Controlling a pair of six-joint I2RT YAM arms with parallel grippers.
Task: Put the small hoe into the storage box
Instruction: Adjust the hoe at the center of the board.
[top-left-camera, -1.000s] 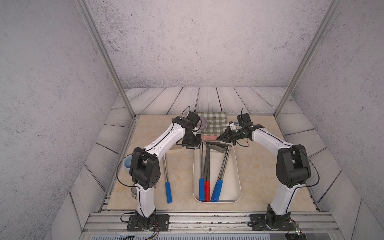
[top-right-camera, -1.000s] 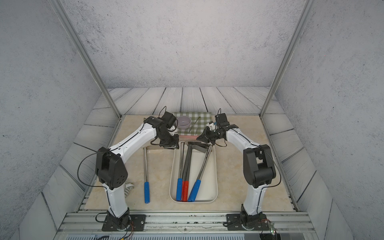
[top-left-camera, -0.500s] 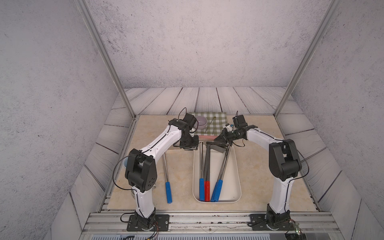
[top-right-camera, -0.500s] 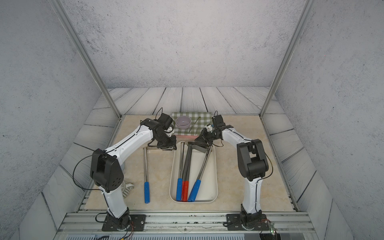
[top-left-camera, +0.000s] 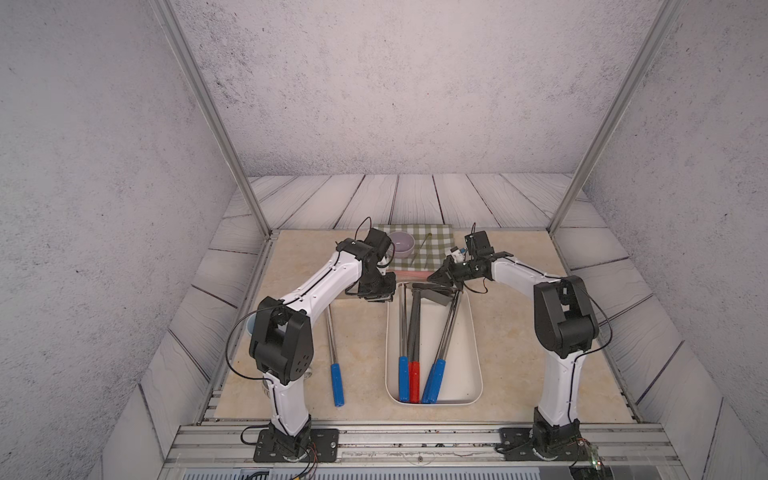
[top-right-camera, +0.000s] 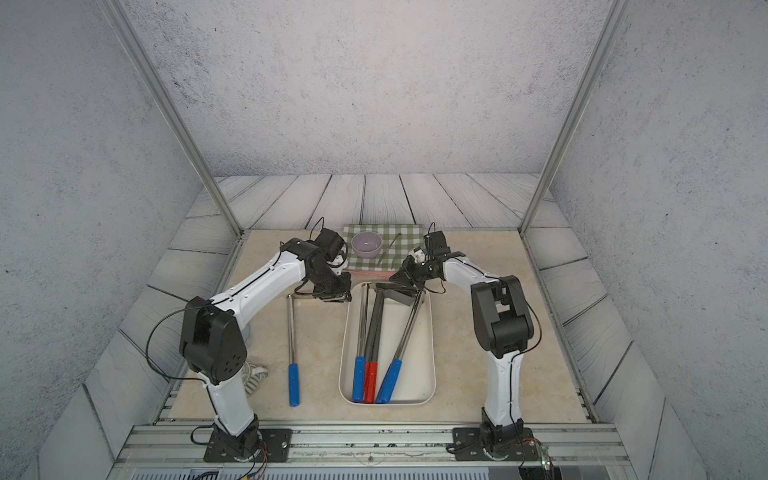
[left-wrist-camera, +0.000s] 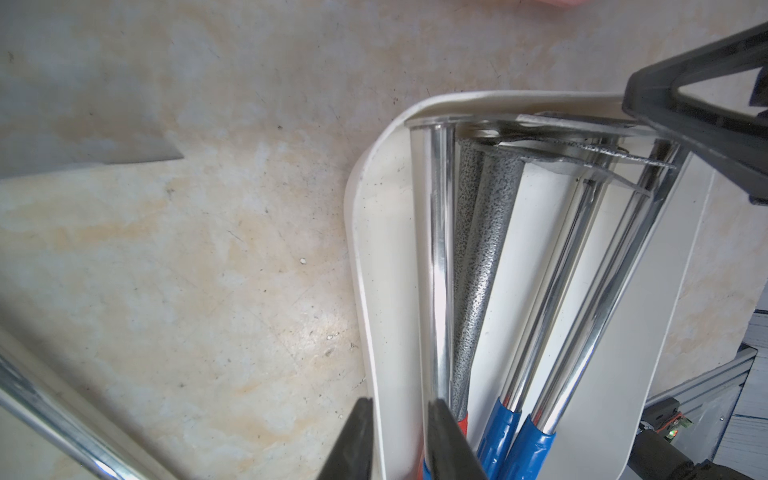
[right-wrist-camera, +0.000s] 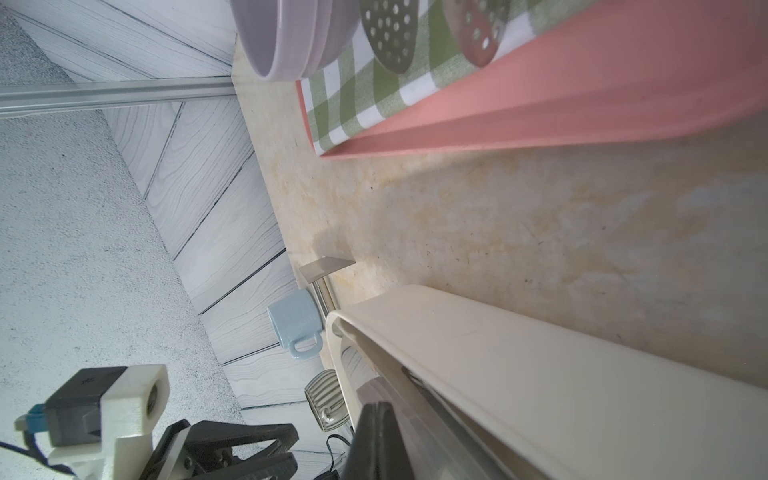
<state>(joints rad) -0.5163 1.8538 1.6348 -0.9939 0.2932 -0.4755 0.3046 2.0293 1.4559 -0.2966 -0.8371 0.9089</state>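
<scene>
The storage box (top-left-camera: 475, 332) (top-right-camera: 432, 345), a cream-white tub, sits mid-table with several hoes lying in it, blue and red grips at the near end. One more small hoe (top-left-camera: 335, 361) (top-right-camera: 292, 353) with a blue grip lies on the table left of the box. Its blade (right-wrist-camera: 326, 266) is at the far end, by my left gripper (top-left-camera: 380, 295) (left-wrist-camera: 401, 440). That gripper hangs at the box's far left corner, open by a narrow gap, above the box's wall (left-wrist-camera: 361, 257) without gripping it. My right gripper (top-left-camera: 436, 277) (right-wrist-camera: 378, 440) is shut and empty, at the hoe blades by the box's far rim.
Behind the box lies a pink tray (top-left-camera: 409, 273) (right-wrist-camera: 540, 108) with a green checked cloth (top-left-camera: 432, 239), a lilac bowl (top-left-camera: 401, 244) and slotted spoons. A light blue mug (right-wrist-camera: 297, 322) stands at the table's left edge, behind my left arm. A ribbed object (top-right-camera: 255, 376) lies near that arm's base.
My right arm's elbow has swung inward, and its gripper has edged left along the box's far end. My left gripper has stayed at the box's far left corner.
</scene>
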